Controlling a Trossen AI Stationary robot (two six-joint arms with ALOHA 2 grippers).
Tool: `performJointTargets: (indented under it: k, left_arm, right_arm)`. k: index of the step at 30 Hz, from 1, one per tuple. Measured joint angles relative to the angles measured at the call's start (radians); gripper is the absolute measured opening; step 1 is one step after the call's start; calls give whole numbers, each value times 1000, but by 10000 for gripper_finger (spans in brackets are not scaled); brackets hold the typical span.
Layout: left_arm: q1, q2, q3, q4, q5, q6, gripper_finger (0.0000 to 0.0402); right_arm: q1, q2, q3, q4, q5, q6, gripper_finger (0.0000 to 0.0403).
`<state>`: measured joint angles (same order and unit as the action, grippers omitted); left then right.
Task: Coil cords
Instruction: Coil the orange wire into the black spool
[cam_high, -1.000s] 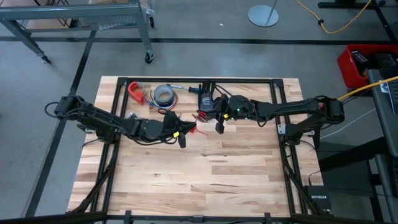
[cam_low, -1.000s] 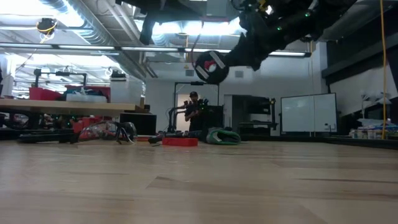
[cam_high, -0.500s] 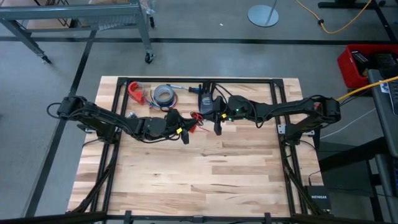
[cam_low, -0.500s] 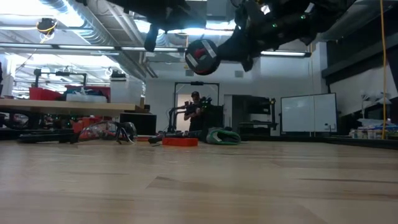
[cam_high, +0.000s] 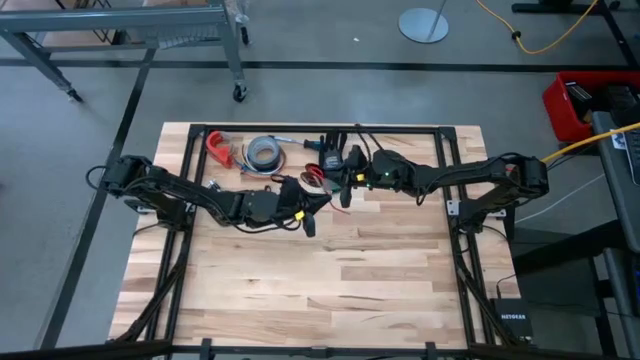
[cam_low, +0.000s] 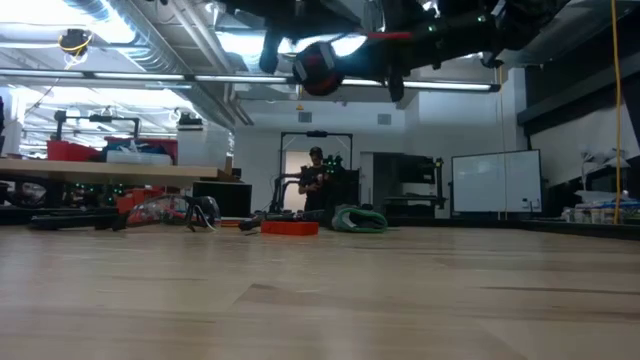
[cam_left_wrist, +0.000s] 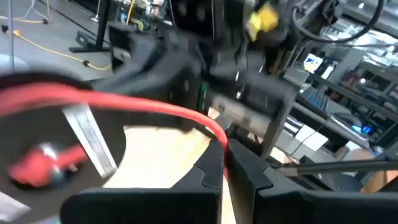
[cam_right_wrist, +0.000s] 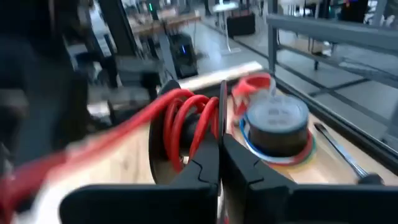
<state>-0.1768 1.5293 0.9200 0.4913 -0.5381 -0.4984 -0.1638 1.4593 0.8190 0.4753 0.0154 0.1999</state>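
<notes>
The cords (cam_high: 316, 180) are thin red and black leads, partly wound into a small coil (cam_low: 318, 68) that hangs high above the table's far middle. My two grippers meet there. My left gripper (cam_high: 320, 203) comes from the table's left and is shut on a red strand. My right gripper (cam_high: 338, 188) comes from the right and is shut at the coil's loops (cam_right_wrist: 186, 121). A red connector (cam_left_wrist: 40, 165) shows blurred in the left wrist view. My left gripper pinches a single red strand (cam_left_wrist: 214, 132) between its two fingertips, coming in about level from the table's left. The strand runs away from the fingers in a shallow arc, clear of the table. My right gripper pinches the cords (cam_right_wrist: 219, 127) right beside the red loops, coming in about level from the table's right. The coil stands just beyond the fingertips, lifted clear of the table. A red strand (cam_right_wrist: 93, 140) leads off from it.
Along the table's far edge lie a grey tape roll (cam_high: 263, 152), a red clamp-like piece (cam_high: 218, 147), a blue-handled tool (cam_high: 312, 143) and a black glove (cam_high: 331, 160). The near half of the wooden top (cam_high: 330, 290) carries nothing. A person stands far off in the room (cam_low: 312, 180).
My left gripper has gone toward the table's right edge, closing on my right gripper. My right gripper has tipped up and rolled. The coil has risen and now hangs higher, and the red strand has drawn out between the two grippers.
</notes>
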Motion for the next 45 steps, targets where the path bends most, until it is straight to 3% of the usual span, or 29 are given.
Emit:
performJointTargets:
  k: [10, 19, 24, 31, 36, 45]
  left_arm:
    - [-18, 2, 1, -133, -50, -52, 0]
    - [-83, 1, 1, -273, -212, -64, 0]
    - [-120, 1, 1, -354, -314, -49, 0]
    - [-147, 1, 0, -409, -401, -47, 0]
    - [-148, 1, 0, -404, -407, -18, 0]
    - [-170, 1, -1, -401, -409, -18, 0]
  right_arm:
    - [0, 0, 21, 53, 0, 40, 3]
    - [0, -8, 41, 39, -73, 39, 3]
    - [0, -24, 41, -8, -159, 40, 3]
    - [-1, -37, 41, -88, -357, 40, 3]
    - [-1, -38, 41, -174, -469, 39, 3]
    - [0, -37, 43, -315, -446, -13, 3]
